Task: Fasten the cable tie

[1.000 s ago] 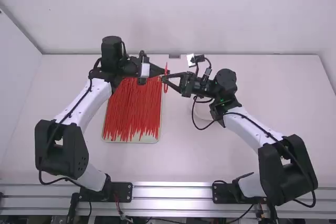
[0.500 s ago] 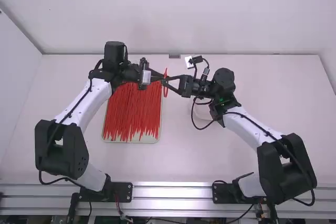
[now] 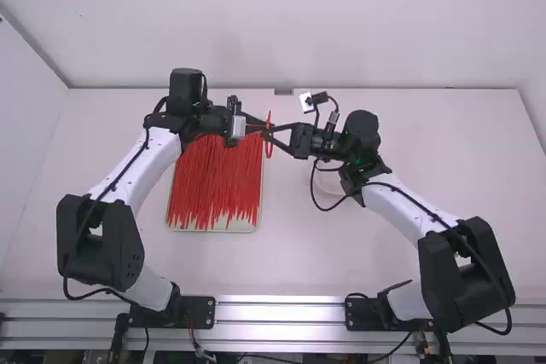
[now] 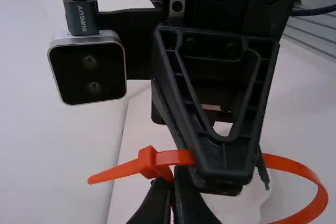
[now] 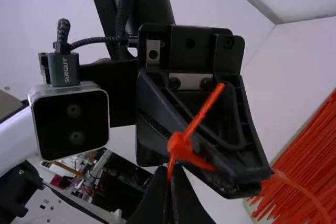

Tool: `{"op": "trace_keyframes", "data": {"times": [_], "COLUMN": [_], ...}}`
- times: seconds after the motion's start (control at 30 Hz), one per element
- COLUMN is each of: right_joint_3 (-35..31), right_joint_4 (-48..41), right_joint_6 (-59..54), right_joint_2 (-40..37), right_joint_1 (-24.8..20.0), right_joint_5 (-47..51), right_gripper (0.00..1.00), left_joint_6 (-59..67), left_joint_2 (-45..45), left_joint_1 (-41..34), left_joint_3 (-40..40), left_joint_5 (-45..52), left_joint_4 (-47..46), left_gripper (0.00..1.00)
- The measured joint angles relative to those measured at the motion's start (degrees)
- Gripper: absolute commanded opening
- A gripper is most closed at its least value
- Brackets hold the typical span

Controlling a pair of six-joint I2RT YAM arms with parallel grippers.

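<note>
A red cable tie [image 3: 269,134] bent into a loop hangs above the table between the two arms. My left gripper [image 3: 258,129] comes at it from the left and is shut on it; in the left wrist view its tips [image 4: 172,203] pinch the tie [image 4: 152,161] just under the square head. From the right, my right gripper [image 3: 272,135] is also shut on the tie, with its own tips [image 5: 169,192] closed below the head [image 5: 181,142]. The tie's tail sticks out past the head, and the loop [image 4: 310,182] curves away behind the right gripper [image 4: 220,174].
A beige tray [image 3: 213,228] holding a pile of several loose red ties [image 3: 217,181] lies under and in front of the left gripper. A black cable [image 3: 317,198] hangs in a loop from the right wrist back to its arm. A small grey bracket [image 3: 308,98] sits near the back wall.
The left wrist has sunk a little. Both grippers keep their hold on the tie, which has barely moved.
</note>
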Motion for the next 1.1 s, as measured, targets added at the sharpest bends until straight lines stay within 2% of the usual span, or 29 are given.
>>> {"op": "trace_keyframes", "data": {"times": [0.4,0.43,0.47,0.57,0.87,0.97,1.1], "right_joint_3": [0.0,0.0,0.0,0.0,0.0,0.0,0.0], "right_joint_4": [0.2,0.2,0.2,1.1,0.6,0.6,1.0], "right_joint_6": [1.0,0.5,0.4,-0.4,0.4,0.8,1.1], "right_joint_2": [0.0,0.0,0.0,-0.2,-0.2,-0.2,-0.2], "right_joint_1": [-0.4,-0.4,-0.4,-0.9,-7.9,-8.1,-7.1], "right_joint_5": [-0.1,-0.3,-0.6,-3.0,-7.1,-7.2,-7.4], "right_gripper": [0.00,0.06,0.25,0.37,0.40,0.41,0.49], "left_joint_6": [0.9,0.9,0.9,0.9,0.9,0.9,0.7], "left_joint_2": [0.0,0.0,0.0,0.0,0.0,0.0,0.0], "left_joint_1": [0.0,0.0,0.0,0.0,-1.2,-1.4,-1.4], "left_joint_3": [-1.0,-1.0,-1.0,-1.5,-1.9,-1.9,-1.9], "left_joint_5": [1.3,1.4,1.5,0.6,3.4,4.0,4.3], "left_joint_4": [0.2,0.2,0.2,0.0,-0.4,-0.7,-0.8], "left_gripper": [0.02,0.02,0.02,0.02,0.02,0.02,0.02]}}
